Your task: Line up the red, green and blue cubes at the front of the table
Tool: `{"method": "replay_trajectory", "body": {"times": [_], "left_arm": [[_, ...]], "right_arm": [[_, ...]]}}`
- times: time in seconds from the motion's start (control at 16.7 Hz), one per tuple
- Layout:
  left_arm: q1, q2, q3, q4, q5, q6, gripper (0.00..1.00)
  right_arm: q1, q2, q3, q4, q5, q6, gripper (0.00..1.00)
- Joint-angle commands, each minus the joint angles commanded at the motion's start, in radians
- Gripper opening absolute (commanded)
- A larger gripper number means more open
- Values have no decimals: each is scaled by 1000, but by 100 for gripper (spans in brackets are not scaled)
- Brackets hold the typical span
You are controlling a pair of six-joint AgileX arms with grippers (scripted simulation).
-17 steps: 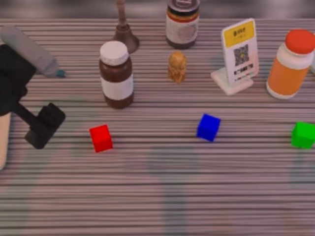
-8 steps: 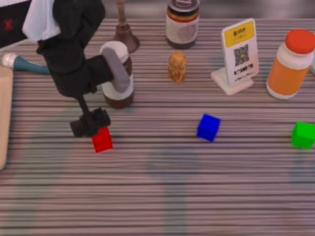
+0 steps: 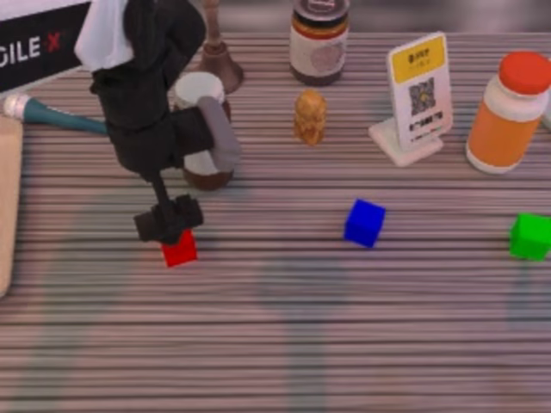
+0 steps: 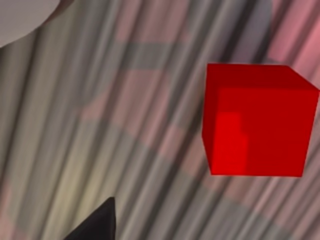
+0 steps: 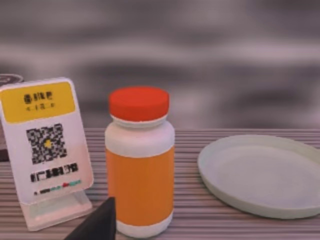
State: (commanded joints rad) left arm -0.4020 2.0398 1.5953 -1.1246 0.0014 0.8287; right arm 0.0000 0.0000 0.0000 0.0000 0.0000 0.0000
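**Left of centre: jaws over the red cube**

Left of frame centre, the left gripper point(image 3: 170, 221) hangs over the red cube point(image 3: 180, 249); I cannot tell its jaws' spread. Blue cube point(image 3: 364, 223) sits mid-bench, green cube point(image 3: 529, 237) at right edge.

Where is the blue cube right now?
In the top view the blue cube sits near the table's middle, slightly right of centre, between the red cube and the green cube, in front of the QR sign.
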Motion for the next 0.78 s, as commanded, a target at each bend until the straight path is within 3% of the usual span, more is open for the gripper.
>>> {"method": "replay_trajectory", "body": {"times": [0.18,0.54,0.78], "left_arm": [[-3,16,-30,40,0,2,100],[-3,110,-170,285,1,4,100],[-3,125,-187,310,1,5,100]], "right_arm": [[0,0,0,0,0,0,100],[0,0,0,0,0,0,100],[0,0,0,0,0,0,100]]}}
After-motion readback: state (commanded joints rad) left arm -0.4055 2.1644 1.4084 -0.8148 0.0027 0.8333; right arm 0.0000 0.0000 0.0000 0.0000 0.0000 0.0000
